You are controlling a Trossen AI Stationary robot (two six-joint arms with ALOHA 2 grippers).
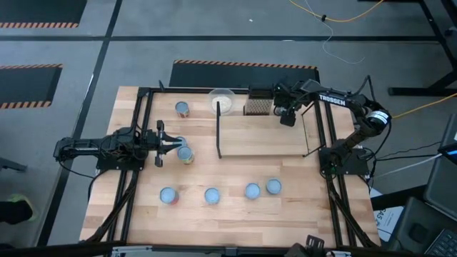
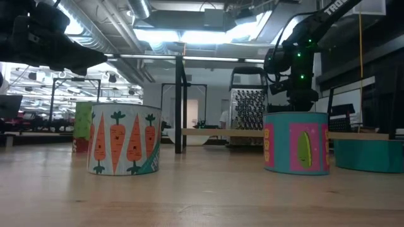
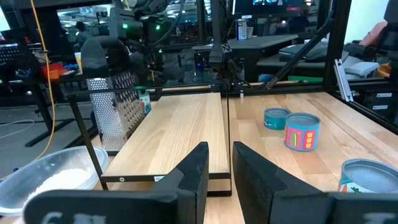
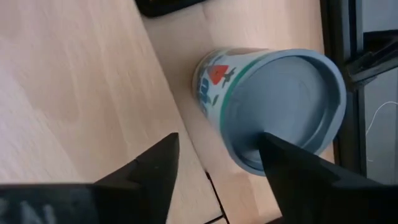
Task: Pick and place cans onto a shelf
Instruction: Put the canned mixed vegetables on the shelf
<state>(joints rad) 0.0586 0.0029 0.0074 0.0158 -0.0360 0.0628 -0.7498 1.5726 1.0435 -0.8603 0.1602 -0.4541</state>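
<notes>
Several cans stand upright on the table [image 1: 136,214]: one far left [image 1: 182,108], two by my left gripper [image 1: 186,154], a near row of several [image 1: 211,195]. The shelf [image 1: 260,135] lies in the table's middle, its black bar [image 1: 218,128] on its left edge. My left gripper [image 1: 173,143] is level, slightly open and empty, pointing at the shelf [image 3: 180,130]; a can [image 3: 368,177] stands beside it on the near side. My right gripper [image 1: 288,116] is open over the shelf's far right corner, pointing down at an upright can [image 4: 273,106]. My right gripper comes at the can from above. One finger [image 4: 298,174] shows in front of the rim of the can's top [image 4: 249,155]. I cannot tell whether it touches the can. The can stands on its base on the pale wood.
A whitish bowl [image 1: 222,100] and a dark grater [image 1: 258,106] stand just beyond the shelf's far edge. In the low view a carrot-printed can [image 2: 123,139] and a teal-and-pink can [image 2: 297,140] stand close to the camera. A black frame [image 1: 143,100] runs around the table.
</notes>
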